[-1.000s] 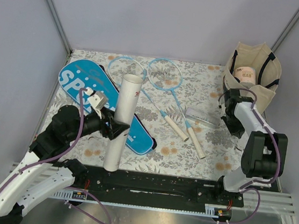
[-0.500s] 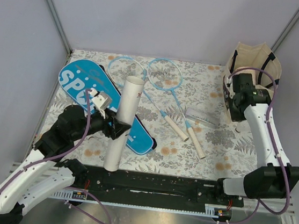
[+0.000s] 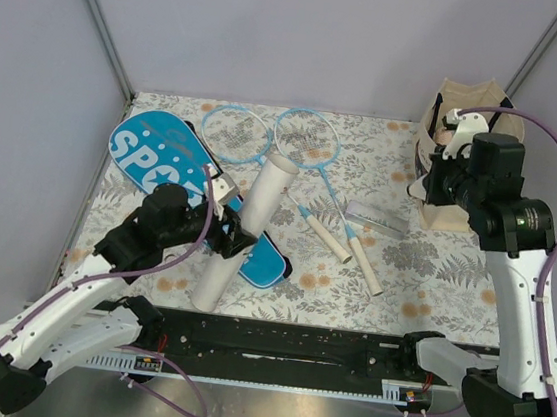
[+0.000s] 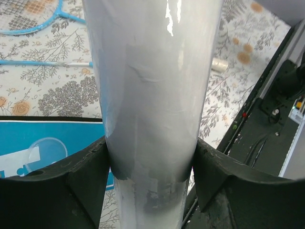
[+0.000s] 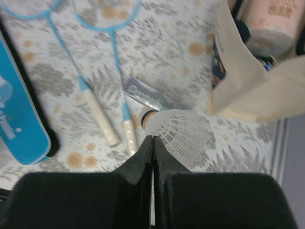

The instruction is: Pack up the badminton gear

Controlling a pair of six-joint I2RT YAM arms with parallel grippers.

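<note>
The white tube (image 3: 259, 206) slants across the blue SPORT cover (image 3: 148, 157), top end leaning right, and my left gripper (image 3: 237, 236) is shut on its middle. In the left wrist view the tube (image 4: 152, 86) fills the space between both fingers of the gripper (image 4: 150, 162). Two blue rackets (image 3: 307, 136) lie side by side mid-table, handles (image 3: 328, 236) toward me. My right gripper (image 3: 425, 185) hovers high beside the tote. In its wrist view that gripper (image 5: 153, 139) is shut on the skirt edge of the white shuttlecock (image 5: 186, 131).
The beige tote (image 3: 472, 100) stands at the back right corner with a pale roll (image 5: 271, 24) inside. A small clear packet (image 3: 376, 218) lies right of the racket handles. The black rail (image 3: 293, 346) runs along the near table edge.
My left arm has tilted the tube so its top swung right. My right arm has risen and swung up beside the tote, still shut on the shuttlecock.
</note>
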